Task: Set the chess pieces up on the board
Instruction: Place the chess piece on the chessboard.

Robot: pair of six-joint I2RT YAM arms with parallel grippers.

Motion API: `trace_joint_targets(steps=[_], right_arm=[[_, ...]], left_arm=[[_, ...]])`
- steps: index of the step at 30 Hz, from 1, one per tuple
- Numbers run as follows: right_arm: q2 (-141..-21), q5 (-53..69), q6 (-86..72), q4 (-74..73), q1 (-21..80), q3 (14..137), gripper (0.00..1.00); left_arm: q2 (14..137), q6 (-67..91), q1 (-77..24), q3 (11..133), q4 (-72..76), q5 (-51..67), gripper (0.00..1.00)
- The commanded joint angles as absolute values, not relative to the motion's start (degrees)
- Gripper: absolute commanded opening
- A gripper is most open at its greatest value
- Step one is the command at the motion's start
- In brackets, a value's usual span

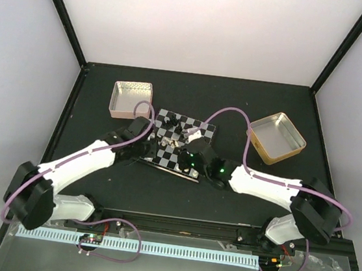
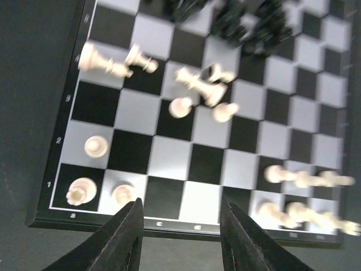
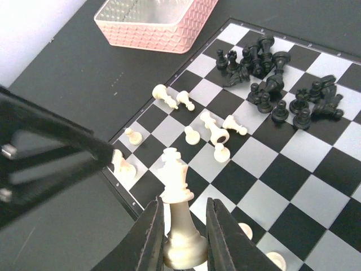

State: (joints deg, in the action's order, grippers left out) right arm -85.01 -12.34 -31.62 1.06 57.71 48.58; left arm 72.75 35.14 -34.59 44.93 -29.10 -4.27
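The board [image 1: 163, 152] lies at the table's middle between both arms. My right gripper [image 3: 183, 200] is shut on a cream-white king [image 3: 179, 226], held by its base above the board's near-left corner [image 3: 316, 192]. My left gripper [image 2: 181, 203] is open and empty, its fingers over the board's near edge by the c and d files [image 2: 169, 158]. Three white pieces stand at the left corner [image 2: 80, 190]. Several white pieces lie toppled mid-board [image 2: 198, 87], more stand at the near right [image 2: 304, 179]. Black pieces [image 3: 276, 73] are heaped at the far side.
A pink tin [image 1: 131, 99] stands off the board's far-left corner and shows in the right wrist view [image 3: 155, 20]. A gold tin [image 1: 277, 137] stands to the right. The left arm's black finger [image 3: 51, 147] is close beside the held king.
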Motion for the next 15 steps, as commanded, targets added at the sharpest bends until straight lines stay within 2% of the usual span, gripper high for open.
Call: trace_joint_targets(steps=[1,5,10,15], right_arm=[[-79.4,-12.7,-26.2,9.7,57.2,44.0,0.11],[-75.0,-7.1,-19.9,18.3,57.2,39.3,0.1],[-71.3,-3.8,-14.4,21.0,57.2,37.7,0.1],[-69.3,-2.6,-11.9,22.3,57.2,37.2,0.1]], left_arm=[[66.0,35.7,-34.7,49.4,-30.9,1.0,0.4],[60.2,36.8,-34.5,49.5,-26.4,8.3,0.53],[53.5,37.9,-33.7,45.9,-15.3,18.2,0.66],[53.8,37.3,-33.1,45.2,-12.9,25.1,0.68]])
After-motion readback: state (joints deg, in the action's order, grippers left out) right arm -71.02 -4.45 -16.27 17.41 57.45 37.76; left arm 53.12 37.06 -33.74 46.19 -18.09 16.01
